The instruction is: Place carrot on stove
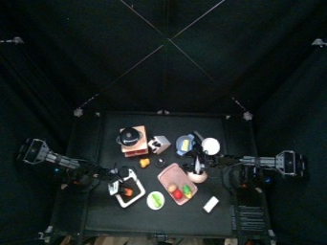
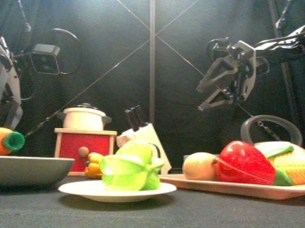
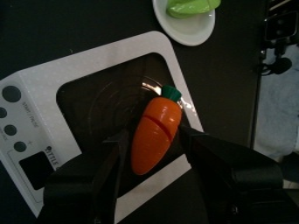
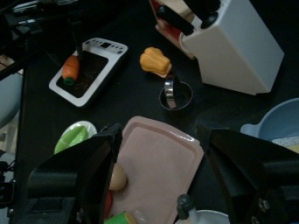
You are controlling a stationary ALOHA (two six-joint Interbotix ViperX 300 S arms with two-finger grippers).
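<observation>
The orange carrot point(image 3: 156, 134) with its green top lies on the black cooking surface of the white stove point(image 3: 70, 87). My left gripper point(image 3: 158, 144) hangs right over it, open, one jaw on each side of the carrot's thick end with a gap between them and it. In the top view the stove point(image 1: 124, 189) sits at the table's front left with the left arm over it. The right wrist view shows the stove point(image 4: 98, 63) and the carrot point(image 4: 73, 66) from afar. My right gripper point(image 4: 163, 140) is open above the pink board point(image 4: 163, 149), holding nothing.
A white plate with a green vegetable point(image 3: 193, 17) stands beside the stove. A white knife block point(image 4: 233, 39), a yellow-orange toy vegetable point(image 4: 156, 60) and a metal ring point(image 4: 176, 90) lie mid-table. A red base with a white pot on it point(image 2: 84, 147) stands at the back left.
</observation>
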